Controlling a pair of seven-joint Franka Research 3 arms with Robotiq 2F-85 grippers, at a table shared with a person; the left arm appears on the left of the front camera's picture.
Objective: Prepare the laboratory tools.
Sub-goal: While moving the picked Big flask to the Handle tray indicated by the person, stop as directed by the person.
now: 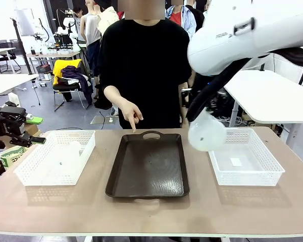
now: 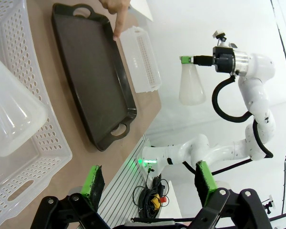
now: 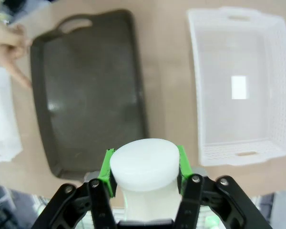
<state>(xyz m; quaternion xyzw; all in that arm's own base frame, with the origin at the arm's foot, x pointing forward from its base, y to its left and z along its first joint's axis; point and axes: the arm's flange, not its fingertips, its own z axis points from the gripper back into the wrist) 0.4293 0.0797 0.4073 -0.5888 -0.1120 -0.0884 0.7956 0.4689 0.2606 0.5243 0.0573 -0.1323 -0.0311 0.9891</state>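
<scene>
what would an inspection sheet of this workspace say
surface: tan wooden table
job's things: one translucent whitish plastic conical flask held in the air right of the dark brown rectangular tray; second flask in the left white lattice basket
clutter: right white lattice basket; person's hand pointing at the tray
tools: left tool open at the table's left end; right tool shut on the raised flask's neck
cables: black hose along the right arm
surroundings: chair with clothes, other tables

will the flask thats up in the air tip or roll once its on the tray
Likely steady upright: the flask has a wide base under a narrow neck. It looks like empty, thin plastic, so probably light and easily nudged. Laid on its side, the tapered body would probably roll in a curve.
</scene>
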